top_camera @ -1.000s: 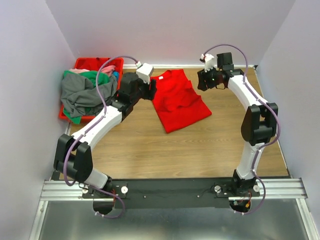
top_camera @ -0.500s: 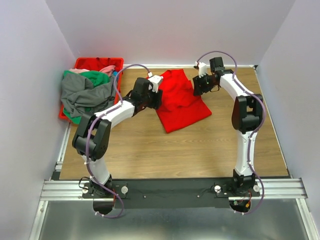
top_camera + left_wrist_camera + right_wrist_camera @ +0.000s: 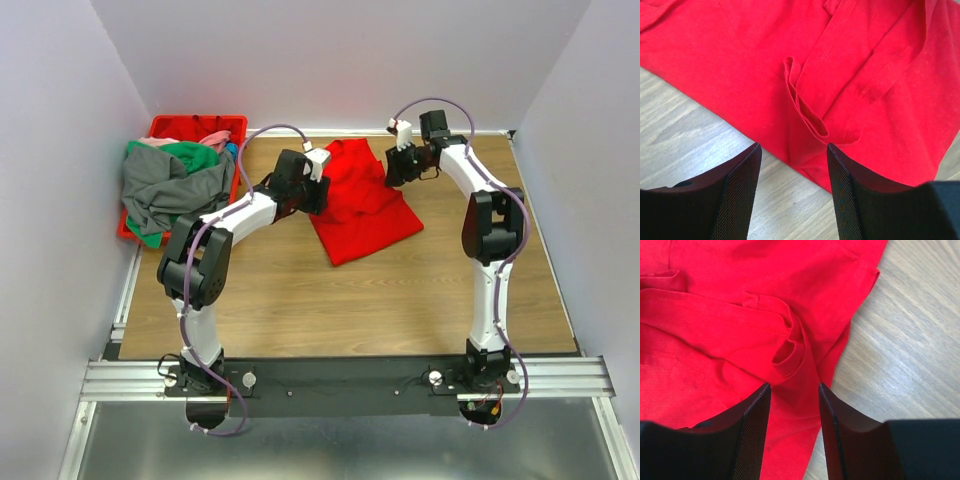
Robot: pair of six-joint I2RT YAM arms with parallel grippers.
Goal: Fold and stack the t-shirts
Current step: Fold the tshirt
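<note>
Contact is unclear as left gripper [image 3: 793, 146] and right gripper [image 3: 794, 385] gape over red t-shirt [image 3: 360, 205].

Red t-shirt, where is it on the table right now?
In the top view the red t-shirt lies spread on the wooden table, far middle, between the left gripper and the right gripper, right of the red crate.

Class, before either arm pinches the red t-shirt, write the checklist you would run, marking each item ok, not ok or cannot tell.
1. Left pincer open above edge of red t-shirt: ok.
2. Right pincer open above a raised fold: ok.
3. T-shirt smooth on the table: not ok, rumpled.
4. Either pincer touching cloth: cannot tell.
5. Heaped t-shirts on crate clear of it: ok.
</note>
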